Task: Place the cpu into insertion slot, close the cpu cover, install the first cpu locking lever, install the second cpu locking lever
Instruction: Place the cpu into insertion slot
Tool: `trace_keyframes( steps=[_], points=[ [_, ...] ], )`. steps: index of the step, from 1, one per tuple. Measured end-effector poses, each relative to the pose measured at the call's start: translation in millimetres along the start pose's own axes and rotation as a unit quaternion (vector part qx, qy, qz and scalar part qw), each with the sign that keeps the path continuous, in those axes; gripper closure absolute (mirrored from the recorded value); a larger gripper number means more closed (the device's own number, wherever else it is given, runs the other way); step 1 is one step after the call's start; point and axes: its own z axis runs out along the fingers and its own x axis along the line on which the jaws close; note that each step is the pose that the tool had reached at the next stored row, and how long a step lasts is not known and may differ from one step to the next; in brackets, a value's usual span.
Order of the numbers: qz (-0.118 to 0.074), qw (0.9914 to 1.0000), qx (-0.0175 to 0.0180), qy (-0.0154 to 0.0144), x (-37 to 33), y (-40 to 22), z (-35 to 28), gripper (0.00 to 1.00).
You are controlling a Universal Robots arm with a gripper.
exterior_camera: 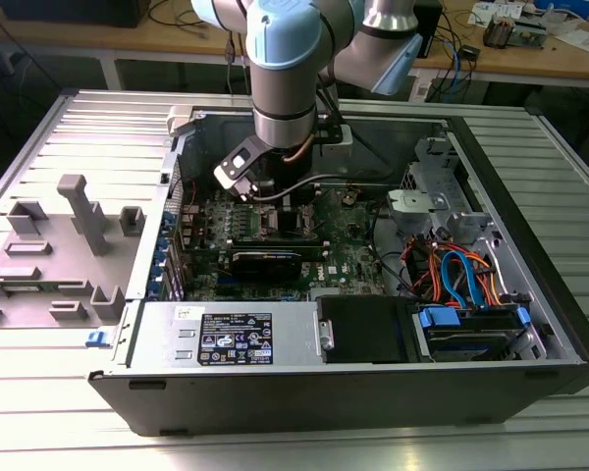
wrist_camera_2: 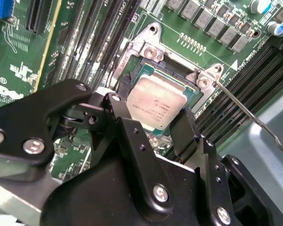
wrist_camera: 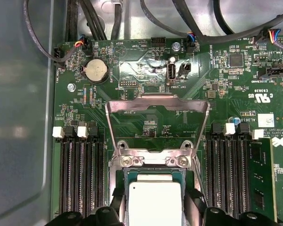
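Note:
The cpu (wrist_camera_2: 155,103), a small square chip with a silvery top, lies level in the insertion slot (wrist_camera_2: 166,71), whose dark frame shows around its edges. My gripper (wrist_camera_2: 153,117) is part open around it, one black finger (wrist_camera_2: 119,101) by each of two opposite sides. In the first wrist view the cpu (wrist_camera: 154,201) sits between the fingers (wrist_camera: 193,207), and the cpu cover (wrist_camera: 158,106) stands swung open beyond the socket. A thin metal locking lever (wrist_camera_2: 247,115) sticks out, released, beside the socket. In the exterior view the arm (exterior_camera: 285,98) reaches down into the computer case.
Long black memory slots (wrist_camera: 80,174) flank the socket on both sides. A black graphics card (exterior_camera: 275,261) lies across the green motherboard (exterior_camera: 348,250). Drive bays with blue and orange cables (exterior_camera: 461,280) fill the exterior view's right. A grey fixture tray (exterior_camera: 59,245) sits outside the case.

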Motion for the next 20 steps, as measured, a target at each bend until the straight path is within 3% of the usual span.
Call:
trace_keyframes(
  steps=[5, 13, 17, 19, 20],
  points=[
    [0.0, 1.0, 0.0007, 0.0, 0.1, 0.1, -1.9, 0.38],
    [0.0, 0.99997, 0.0076, 0.0001, 0.6, 1.0, -15.8, 0.38],
    [0.0, 0.99993, 0.0121, 0.0002, 0.8, 1.7, -21.5, 0.59],
    [0.001, 0.99992, 0.0124, 0.0001, 0.7, 2.1, -21.5, 0.59],
    [0.001, 0.99992, 0.0125, 0.0001, 0.8, 2.2, -21.5, 0.65]
  ],
)
